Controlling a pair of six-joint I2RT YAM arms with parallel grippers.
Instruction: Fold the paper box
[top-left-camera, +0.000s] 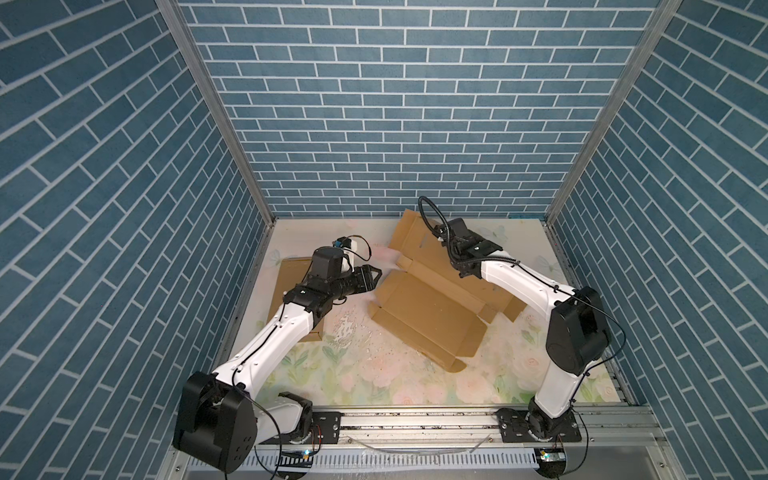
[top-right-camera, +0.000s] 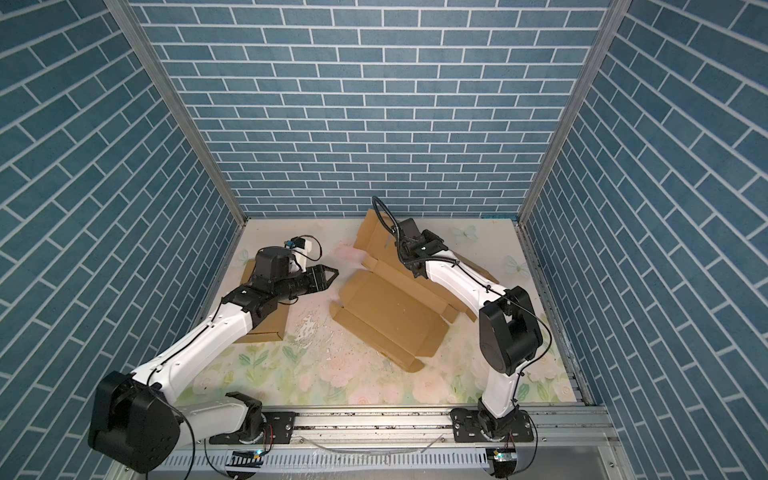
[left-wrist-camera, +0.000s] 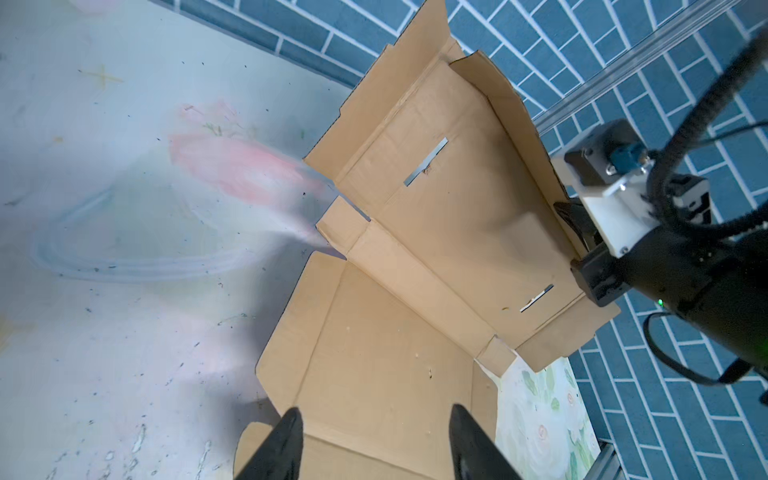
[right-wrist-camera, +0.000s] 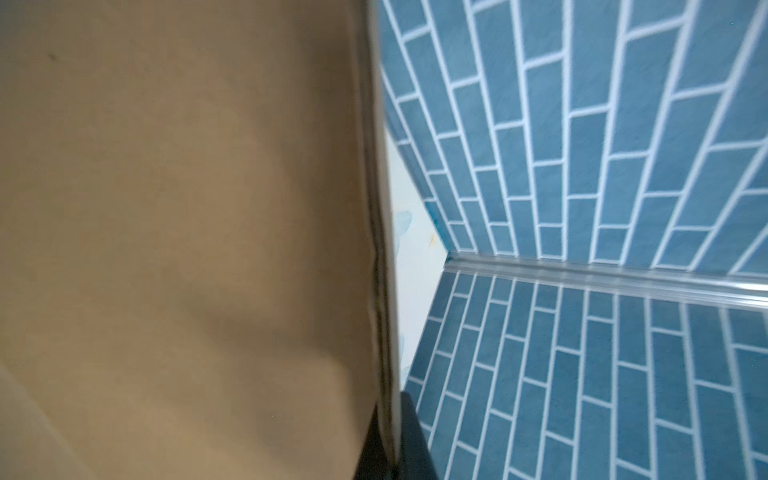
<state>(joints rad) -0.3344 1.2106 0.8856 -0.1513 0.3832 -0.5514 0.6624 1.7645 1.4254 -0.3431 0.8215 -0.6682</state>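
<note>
Two arms bent, left tool (top-left-camera: 376, 277) parted (empty), right tool (right-wrist-camera: 392, 449) clamping box (top-left-camera: 419, 303)

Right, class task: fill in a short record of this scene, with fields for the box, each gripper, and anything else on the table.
Paper box: unfolded, near part flat on the floral table, far panel tilted up
Left gripper: open, empty, at the box's left side
Right gripper: shut on the far panel's edge
Other: flat cardboard sheet under the left arm
</note>
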